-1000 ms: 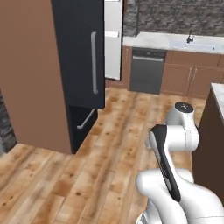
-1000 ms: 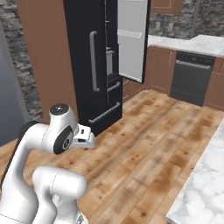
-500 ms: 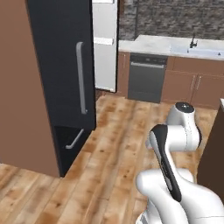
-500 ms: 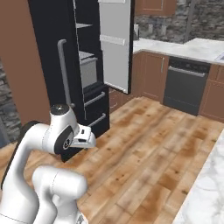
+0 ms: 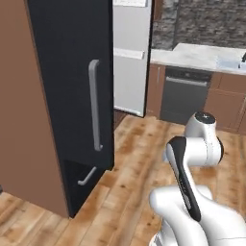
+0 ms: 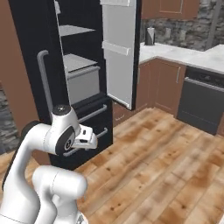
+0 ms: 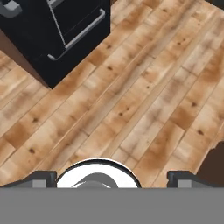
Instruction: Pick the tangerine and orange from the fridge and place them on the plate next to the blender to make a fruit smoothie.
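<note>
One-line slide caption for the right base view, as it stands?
White arm folded low before the tall black fridge, right door open on grey shelves, dishwasher beyond.

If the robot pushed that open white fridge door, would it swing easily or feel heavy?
The fridge door stands wide open, so it would probably pivot, not slide. It looks tall and thick, so likely heavy, yet rigid. Its bins look empty, so little would rattle. The gripper points at the wood floor.
</note>
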You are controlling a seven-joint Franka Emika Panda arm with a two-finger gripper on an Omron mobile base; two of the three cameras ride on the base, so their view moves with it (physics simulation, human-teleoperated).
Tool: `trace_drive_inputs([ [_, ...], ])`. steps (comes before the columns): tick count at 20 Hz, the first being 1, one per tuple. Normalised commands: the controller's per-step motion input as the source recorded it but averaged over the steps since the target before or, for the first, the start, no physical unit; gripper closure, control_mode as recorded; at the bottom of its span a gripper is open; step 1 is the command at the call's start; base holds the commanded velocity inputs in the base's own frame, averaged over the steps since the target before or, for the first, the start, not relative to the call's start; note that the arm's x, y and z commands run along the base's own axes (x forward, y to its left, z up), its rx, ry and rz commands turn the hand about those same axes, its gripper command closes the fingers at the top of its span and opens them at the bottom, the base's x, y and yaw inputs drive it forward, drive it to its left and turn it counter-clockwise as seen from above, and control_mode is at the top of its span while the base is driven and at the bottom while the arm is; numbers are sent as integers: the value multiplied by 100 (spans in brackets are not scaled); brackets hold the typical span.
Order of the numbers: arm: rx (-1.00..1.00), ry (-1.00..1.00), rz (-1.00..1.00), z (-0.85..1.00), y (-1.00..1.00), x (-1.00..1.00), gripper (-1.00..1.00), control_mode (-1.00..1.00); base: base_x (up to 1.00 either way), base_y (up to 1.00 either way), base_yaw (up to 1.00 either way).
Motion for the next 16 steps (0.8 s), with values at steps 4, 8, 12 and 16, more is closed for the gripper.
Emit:
trace_drive_inputs([
  [4, 0, 0, 0, 0, 0, 0, -100, 100, 100, -33, 40],
  [8, 0, 0, 0, 0, 0, 0, -100, 100, 100, -40, 44],
  [12, 0, 0, 0, 0, 0, 0, -100, 100, 100, -37, 46],
  [16, 0, 0, 0, 0, 0, 0, -100, 100, 100, -28, 51],
])
